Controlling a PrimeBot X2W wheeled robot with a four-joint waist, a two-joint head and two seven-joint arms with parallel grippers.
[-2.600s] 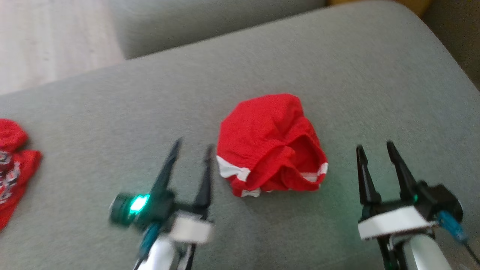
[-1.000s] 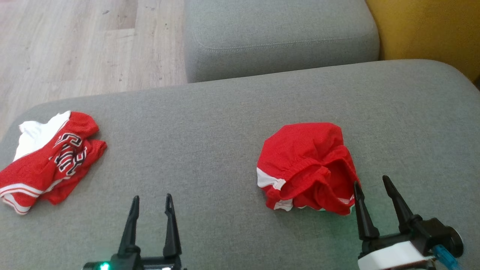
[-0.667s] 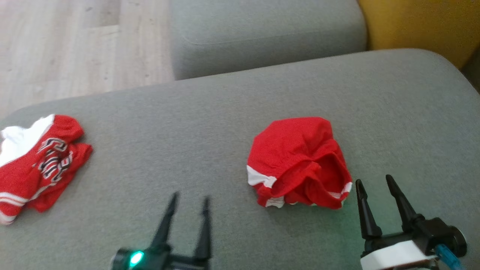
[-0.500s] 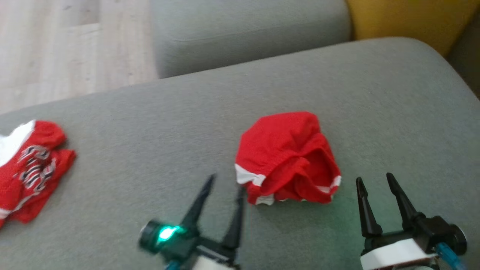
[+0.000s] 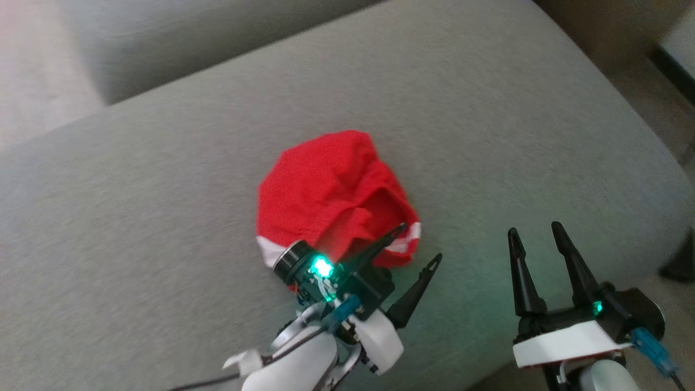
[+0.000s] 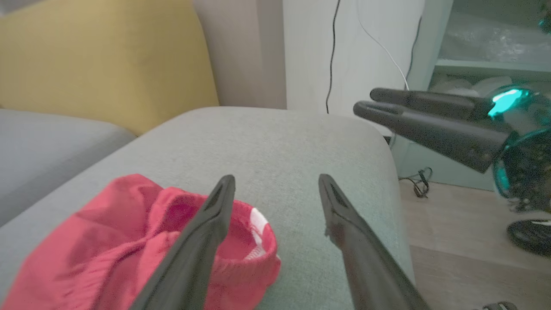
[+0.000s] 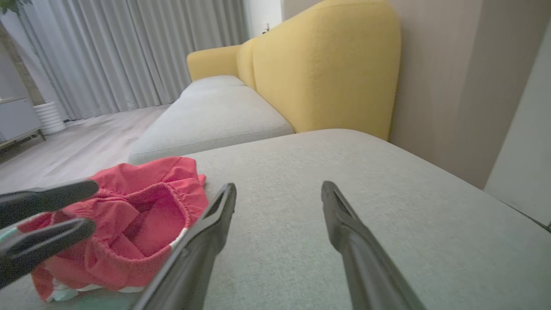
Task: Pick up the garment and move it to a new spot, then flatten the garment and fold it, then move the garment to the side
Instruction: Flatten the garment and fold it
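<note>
So, sofa point(image 5: 163, 179): grey seat, broad, running under and beyond the left claw point(image 5: 419, 240) and right claw point(image 5: 534, 227).
garment point(image 5: 320, 184): red shorts with white trim, bunched in a heap, just ahead of the left claw and off to the left of the right claw.
left claw: spread wide, empty, one finger over the near hem, the other over bare cushion.
right claw: spread wide, empty, apart from the cloth.
risk: closing from here may pinch only the hem's edge, so the heap could unroll, drag or slip free; pressing deep could snag the cushion.
</note>
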